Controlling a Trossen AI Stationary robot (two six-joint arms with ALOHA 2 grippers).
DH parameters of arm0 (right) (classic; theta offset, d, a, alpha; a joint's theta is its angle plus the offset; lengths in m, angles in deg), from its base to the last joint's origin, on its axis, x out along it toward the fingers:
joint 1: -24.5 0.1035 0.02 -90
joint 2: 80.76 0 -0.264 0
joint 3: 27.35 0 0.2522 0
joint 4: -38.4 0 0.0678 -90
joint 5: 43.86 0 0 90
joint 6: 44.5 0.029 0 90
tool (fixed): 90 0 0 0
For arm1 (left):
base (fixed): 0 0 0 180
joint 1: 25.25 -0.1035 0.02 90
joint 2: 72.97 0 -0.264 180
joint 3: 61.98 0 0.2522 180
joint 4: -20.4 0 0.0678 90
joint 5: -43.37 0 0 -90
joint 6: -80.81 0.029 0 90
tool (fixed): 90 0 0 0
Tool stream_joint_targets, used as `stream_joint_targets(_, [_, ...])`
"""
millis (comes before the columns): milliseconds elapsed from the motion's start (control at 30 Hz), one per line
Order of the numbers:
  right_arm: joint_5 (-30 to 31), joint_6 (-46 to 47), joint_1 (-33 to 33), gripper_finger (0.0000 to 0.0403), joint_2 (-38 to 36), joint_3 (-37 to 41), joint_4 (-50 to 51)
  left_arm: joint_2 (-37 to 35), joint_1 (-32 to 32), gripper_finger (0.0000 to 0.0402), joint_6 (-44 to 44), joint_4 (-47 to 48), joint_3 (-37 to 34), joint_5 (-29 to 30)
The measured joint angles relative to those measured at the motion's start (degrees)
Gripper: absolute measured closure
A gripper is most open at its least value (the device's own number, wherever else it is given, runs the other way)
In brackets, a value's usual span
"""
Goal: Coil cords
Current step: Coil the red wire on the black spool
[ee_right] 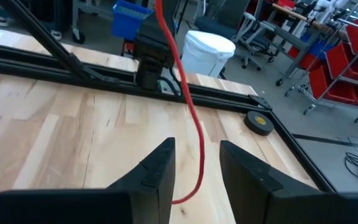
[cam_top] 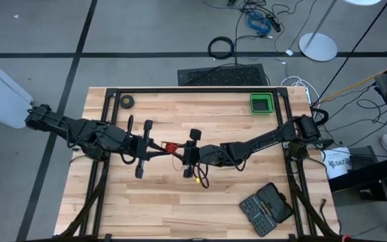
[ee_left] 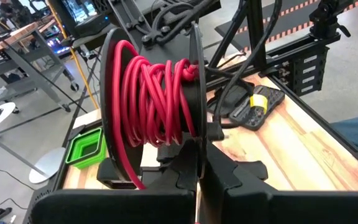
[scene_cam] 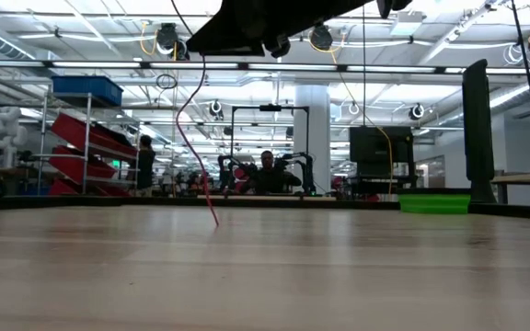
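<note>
Near the middle of the high view, both arms meet over the wooden counter (cam_top: pixel 180 195). The left gripper (cam_top: pixel 142 149) reaches in from the left of the frame with its fingers pressed together, clamped on the black spool (ee_left: pixel 160 106); in the left wrist view the cords (ee_left: pixel 157 99) show as red wire wound in many crossing turns between the spool's two flanges. The spool sits just right of that gripper in the high view, between the two arms.

The right gripper (cam_top: pixel 192 156) comes in from the right of the frame and hovers just beside the spool. Its fingers (ee_right: pixel 157 171) stand moderately apart, and a loose red strand of the cords hangs down between them without being pinched; its end curls on the counter. The low view shows the same strand dangling to the wood in the left half of the frame.

A green tray (cam_top: pixel 261 103) sits at the upper right of the counter, a dark tape roll (cam_top: pixel 126 101) at the upper left, and a black tool case (cam_top: pixel 266 207) at the lower right.
</note>
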Motion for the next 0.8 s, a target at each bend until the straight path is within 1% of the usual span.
stream_joint_targets(133, [-0.10,0.24,-0.15,0.0292,0.03,0.00,-0.46,0.00,0.00,0.0395,-0.02,0.02,0.00,0.00])
stream_joint_targets(200, [-0.15,0.20,-0.15,0.0304,0.15,0.00,-0.68,0.00,0.00,0.0395,-0.02,-0.03,0.00,0.00])
stream_joint_targets(267, [-0.15,0.19,-0.15,0.0325,0.14,0.00,-0.98,0.00,0.00,0.0395,-0.02,-0.01,0.00,0.00])
stream_joint_targets(400, [-0.34,0.07,-0.15,0.0384,0.15,0.00,-0.68,0.00,0.02,0.0395,-0.01,0.02,0.00,0.00])
stream_joint_targets(433, [-0.34,0.06,-0.15,0.0393,0.13,0.00,-0.70,0.00,0.00,0.0395,-0.02,0.02,0.00,-0.02])
stream_joint_targets(600, [-0.34,0.90,-0.15,0.0401,0.14,0.00,1.46,0.00,0.00,0.0395,0.01,-0.02,0.00,0.00])
stream_joint_targets(800, [-0.32,4.20,-0.15,0.0402,0.13,0.02,9.51,0.01,0.01,0.0395,0.01,0.23,0.00,0.05])
